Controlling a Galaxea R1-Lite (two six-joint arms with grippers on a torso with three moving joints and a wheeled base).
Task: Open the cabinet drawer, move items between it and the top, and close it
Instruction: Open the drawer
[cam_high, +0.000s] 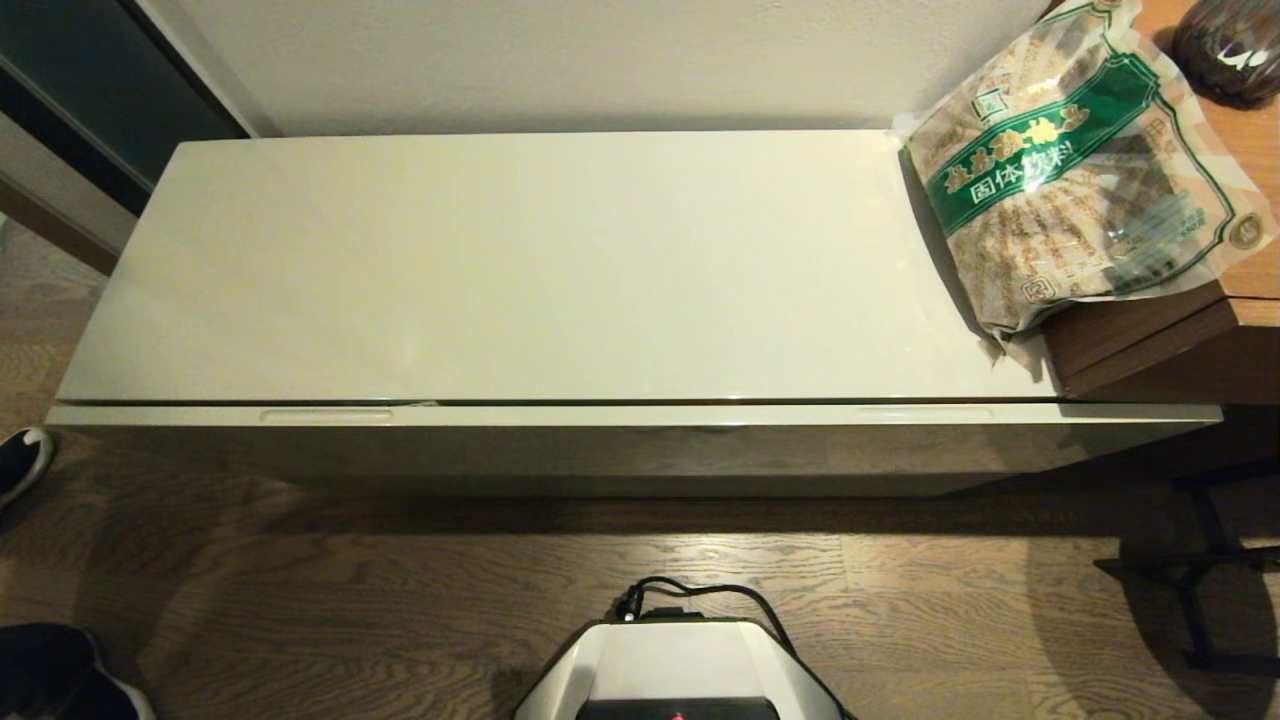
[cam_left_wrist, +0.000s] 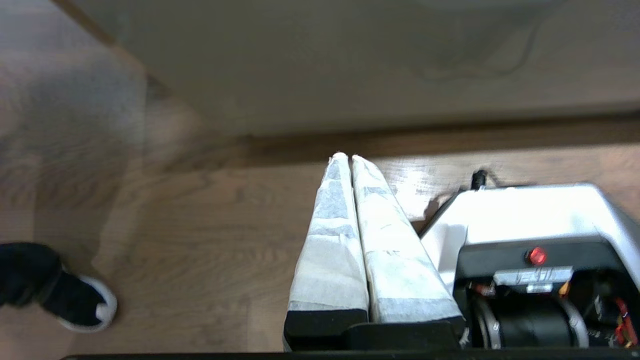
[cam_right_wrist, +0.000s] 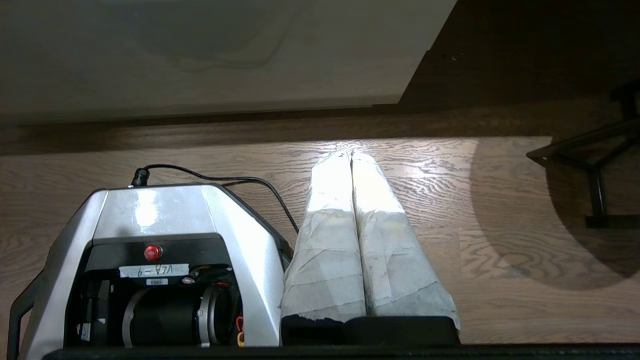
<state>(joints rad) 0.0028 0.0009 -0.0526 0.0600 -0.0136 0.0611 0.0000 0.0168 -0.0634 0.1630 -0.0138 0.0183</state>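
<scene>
The drawer (cam_high: 640, 416) is shut, long side facing me. My left claw (cam_left_wrist: 345, 157) and right claw (cam_right_wrist: 350, 152) hang low, pinched together, empty.

white base (cam_high: 680, 660) (red light), black cable (cam_high: 700, 592)

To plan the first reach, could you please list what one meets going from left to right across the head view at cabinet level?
Black-and-white shoe → left handle slot of the cabinet drawer → right handle slot → food bag leaning on the brown desk.
</scene>
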